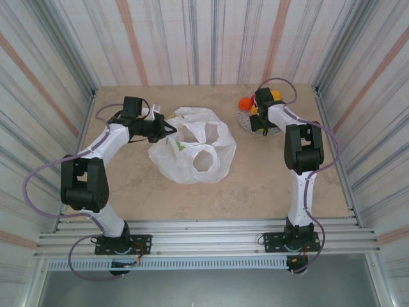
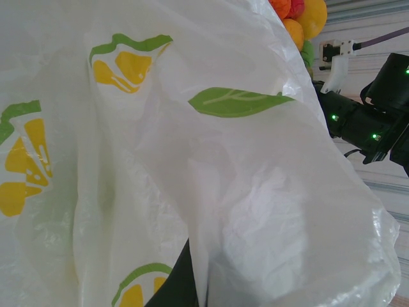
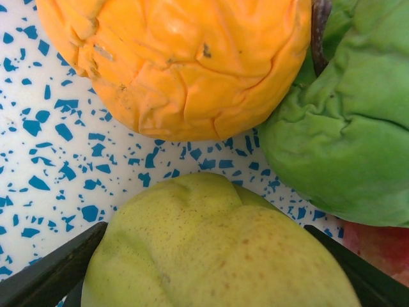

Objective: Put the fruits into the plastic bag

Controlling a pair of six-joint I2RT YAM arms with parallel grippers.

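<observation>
From above, we see the left gripper (image 1: pixel 164 128) pinched shut on the edge of the plastic bag (image 1: pixel 192 160) in the middle of the table (image 1: pixel 255 185). The right gripper (image 1: pixel 259 107) hangs over the plate (image 1: pixel 242 119) of fruits (image 1: pixel 245 103), well apart from the bag.

From the left wrist, the bag droops close; its mouth could sag shut.

From the right wrist, two fingers (image 3: pixel 45 278) sit on each side of a yellow-green pear (image 3: pixel 217 249); we cannot tell if they squeeze it. It could slip and knock the orange ball (image 3: pixel 179 64) just beside it.
</observation>
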